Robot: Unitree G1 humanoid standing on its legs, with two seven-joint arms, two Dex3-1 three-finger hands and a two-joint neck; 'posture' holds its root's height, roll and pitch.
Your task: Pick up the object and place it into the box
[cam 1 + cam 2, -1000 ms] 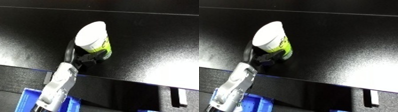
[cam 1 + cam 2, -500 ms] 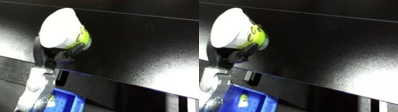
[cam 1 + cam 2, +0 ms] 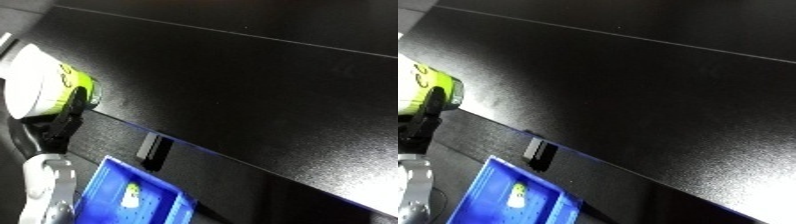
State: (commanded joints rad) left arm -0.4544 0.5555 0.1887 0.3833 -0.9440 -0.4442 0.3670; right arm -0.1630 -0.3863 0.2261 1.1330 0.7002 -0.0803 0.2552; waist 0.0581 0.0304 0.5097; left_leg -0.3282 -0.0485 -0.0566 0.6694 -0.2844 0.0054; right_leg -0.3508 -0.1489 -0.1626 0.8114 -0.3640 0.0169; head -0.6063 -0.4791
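left eye view: left hand (image 3: 64, 117) has its fingers wrapped round the white-and-green cup (image 3: 44, 82), lifted off the black table (image 3: 266, 90) near its edge, not yet above the blue bin (image 3: 133, 197) for dropping in.

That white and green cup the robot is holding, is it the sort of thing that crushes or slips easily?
Probably light: the left hand carries the cup by its narrow green end alone. Its walls look thin, so squeezing might dent it. The tapered, smooth-looking shape could slip, and it would likely roll in a curve if dropped on the table.
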